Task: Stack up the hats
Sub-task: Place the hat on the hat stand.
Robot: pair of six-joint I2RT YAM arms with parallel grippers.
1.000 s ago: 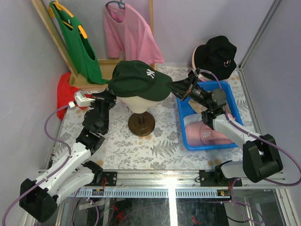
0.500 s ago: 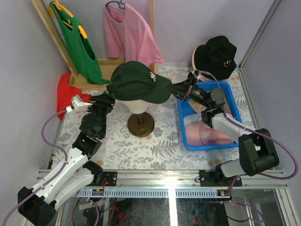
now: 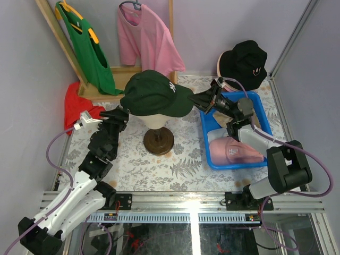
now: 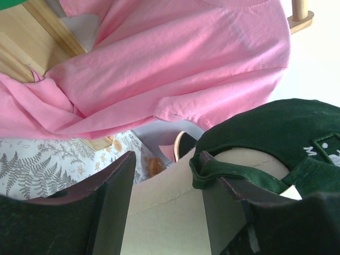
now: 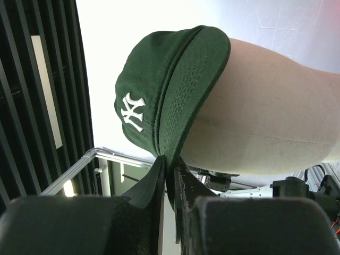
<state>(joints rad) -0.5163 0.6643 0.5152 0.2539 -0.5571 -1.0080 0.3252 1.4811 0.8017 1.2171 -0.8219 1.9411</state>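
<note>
Green cap (image 3: 154, 94) sits on the mannequin head (image 3: 158, 118). Right gripper (image 3: 204, 102) is clamped on the brim's edge (clearest in its wrist view). Left gripper (image 3: 121, 112) is at the cap's rear, jaws apart, gripping nothing. Pink cap (image 3: 234, 151) lies in the blue bin (image 3: 239, 165).

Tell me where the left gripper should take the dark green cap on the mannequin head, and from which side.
Take the dark green cap by its rear hem, coming from behind, opposite the brim the right gripper pinches. The hem shows as a thick fold against the mannequin head, and the open left gripper faces it.
</note>
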